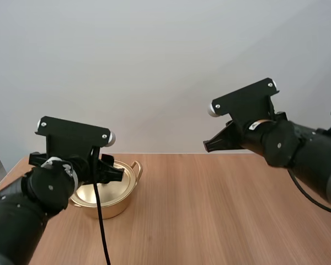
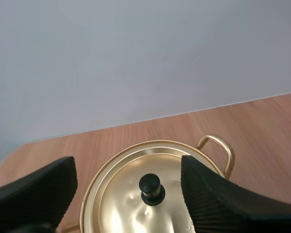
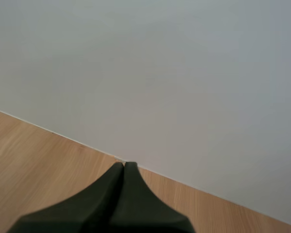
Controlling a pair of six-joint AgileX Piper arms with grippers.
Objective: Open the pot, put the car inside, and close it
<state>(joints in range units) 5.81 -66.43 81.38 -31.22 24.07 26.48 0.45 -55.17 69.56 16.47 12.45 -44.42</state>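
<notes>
Left wrist view sits closest to the action: the left gripper [image 2: 128, 165] has its two ribbed fingers [image 2: 48, 187] spread wide, one to each side of the gold lid [image 2: 119, 206], and neither seems to touch it. Between them stands the lid's small black knob [image 2: 151, 188], upright at the lid's middle. The lid rests on the gold pot [image 2: 136, 145], so the pot is closed, and one looped handle [image 2: 217, 145] sticks out past the rim. A tiny stamped mark [image 2: 190, 224] on the lid, right by one finger, is too small to read. High view gives what the wrist camera cannot. The pot stands on the left part of the wooden table [image 1: 220, 210], near its back edge, with the left gripper low over it and hiding much of the lid. Farther across, well apart from the pot, the right gripper [image 1: 209, 145] hangs in the air above the table's right part, its tip pointing toward the middle. Right wrist view settles the question of its jaws: the fingers lie pressed together as one dark wedge, holding nothing, with wood tabletop beneath them.
</notes>
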